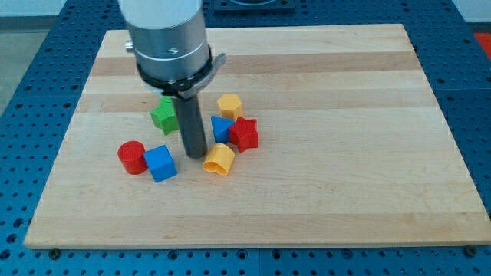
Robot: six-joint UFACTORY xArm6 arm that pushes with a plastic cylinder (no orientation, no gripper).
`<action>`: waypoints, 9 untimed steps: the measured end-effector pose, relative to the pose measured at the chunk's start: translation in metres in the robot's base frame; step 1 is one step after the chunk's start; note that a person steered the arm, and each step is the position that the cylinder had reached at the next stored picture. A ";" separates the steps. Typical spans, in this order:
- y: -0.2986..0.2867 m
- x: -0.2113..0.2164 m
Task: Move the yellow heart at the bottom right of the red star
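Note:
The yellow heart (219, 159) lies on the wooden board, below and to the left of the red star (244, 133). The two are close, with a narrow gap between them. My tip (193, 155) rests on the board just left of the yellow heart, touching or nearly touching its left side. The rod rises from there into the large grey arm body at the view's top.
A blue block (221, 128) sits against the red star's left. A yellow hexagonal block (229, 106) lies above it. A green star (164, 114) is partly hidden behind the rod. A red cylinder (132, 157) and a blue cube (160, 163) lie left of my tip.

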State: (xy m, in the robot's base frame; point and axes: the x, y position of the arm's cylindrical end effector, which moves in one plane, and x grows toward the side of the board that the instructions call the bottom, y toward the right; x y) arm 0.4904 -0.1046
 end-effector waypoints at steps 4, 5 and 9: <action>0.061 0.022; 0.066 0.038; 0.152 0.000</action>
State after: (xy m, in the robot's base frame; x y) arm 0.4905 0.0476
